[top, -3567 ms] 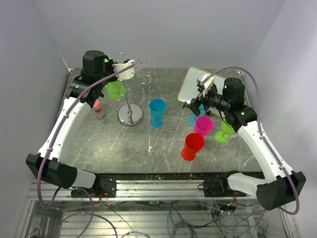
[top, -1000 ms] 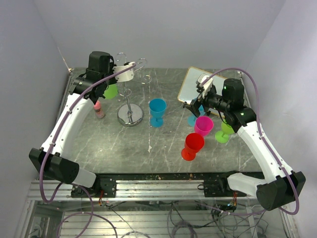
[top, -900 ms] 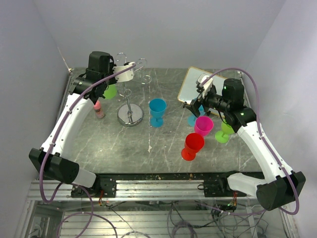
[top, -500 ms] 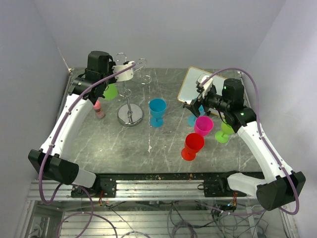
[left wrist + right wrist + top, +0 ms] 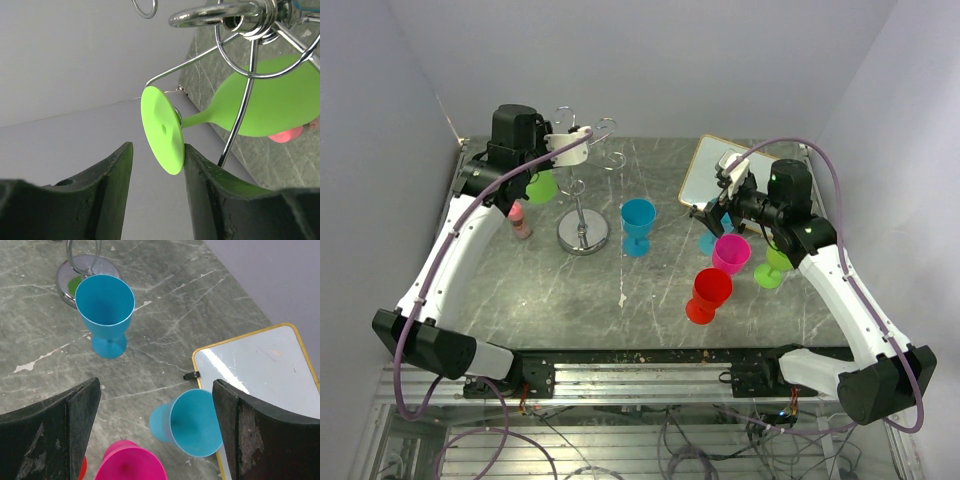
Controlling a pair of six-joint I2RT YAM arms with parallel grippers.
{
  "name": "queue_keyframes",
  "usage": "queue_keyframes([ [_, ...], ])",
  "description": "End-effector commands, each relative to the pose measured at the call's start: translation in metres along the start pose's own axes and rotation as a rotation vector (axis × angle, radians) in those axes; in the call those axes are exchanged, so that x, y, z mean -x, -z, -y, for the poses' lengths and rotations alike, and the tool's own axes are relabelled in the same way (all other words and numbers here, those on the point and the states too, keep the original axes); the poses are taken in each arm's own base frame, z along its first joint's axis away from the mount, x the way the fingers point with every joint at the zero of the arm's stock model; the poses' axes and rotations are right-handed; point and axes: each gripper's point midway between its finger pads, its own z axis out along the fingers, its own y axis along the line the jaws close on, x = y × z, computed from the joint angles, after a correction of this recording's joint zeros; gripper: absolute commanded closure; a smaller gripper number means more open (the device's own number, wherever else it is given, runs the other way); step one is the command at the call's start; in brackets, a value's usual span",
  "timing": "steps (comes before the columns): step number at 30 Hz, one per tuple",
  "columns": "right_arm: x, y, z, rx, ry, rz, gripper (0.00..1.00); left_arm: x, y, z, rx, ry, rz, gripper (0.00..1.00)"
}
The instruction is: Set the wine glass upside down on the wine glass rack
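From above, the green wine glass (image 5: 541,186) at the wine glass rack (image 5: 583,232) is mostly hidden behind the left arm, and only part of its bowl shows. On the left wrist camera that bowl runs off the right edge, and the pink thing (image 5: 287,135) behind it is too slight a sliver to name. On the right wrist camera the pink glass (image 5: 131,462) is cut by the bottom edge, the rack's stem by the top, and the tray (image 5: 260,370) by the right.
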Motion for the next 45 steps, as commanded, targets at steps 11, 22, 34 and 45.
queue_keyframes([
  [11,0.0,0.0,0.002,-0.002,0.014,0.017,0.07,0.009,0.009,0.016,-0.106,-0.038,0.046,0.42],
  [22,-0.001,-0.001,0.002,0.001,0.012,0.014,0.07,0.013,0.014,0.012,-0.121,-0.035,0.063,0.42],
  [34,-0.003,-0.002,0.003,0.001,0.004,0.009,0.06,0.034,0.032,-0.024,0.021,0.094,0.179,0.39],
  [45,0.0,-0.009,0.004,0.015,-0.041,0.011,0.06,0.04,0.063,-0.081,0.292,0.386,0.275,0.34],
])
